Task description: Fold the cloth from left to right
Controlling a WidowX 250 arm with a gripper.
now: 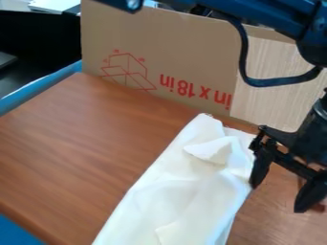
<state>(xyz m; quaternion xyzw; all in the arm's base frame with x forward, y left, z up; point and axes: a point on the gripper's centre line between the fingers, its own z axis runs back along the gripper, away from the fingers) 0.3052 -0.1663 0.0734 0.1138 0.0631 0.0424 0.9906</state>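
The gripper [277, 195] hangs at the right side of the view, its two black fingers spread wide with no cloth between them. Its left finger overlaps the upper right edge of the white cloth [172, 196]; whether they touch, I cannot tell. The cloth lies as a long strip from the middle of the view down past the bottom edge, narrower at its top end. Layers overlap along its right side, and a small flap [214, 150] is turned over near the top. Soft wrinkles cross the lower part.
The brown wooden table [83, 148] extends left of the cloth. Behind it stands a cardboard panel [185, 52] with red print, beside a pale wood-grain panel [275, 81]. A blue rim [38, 87] borders the upper left. The arm's cable loops above.
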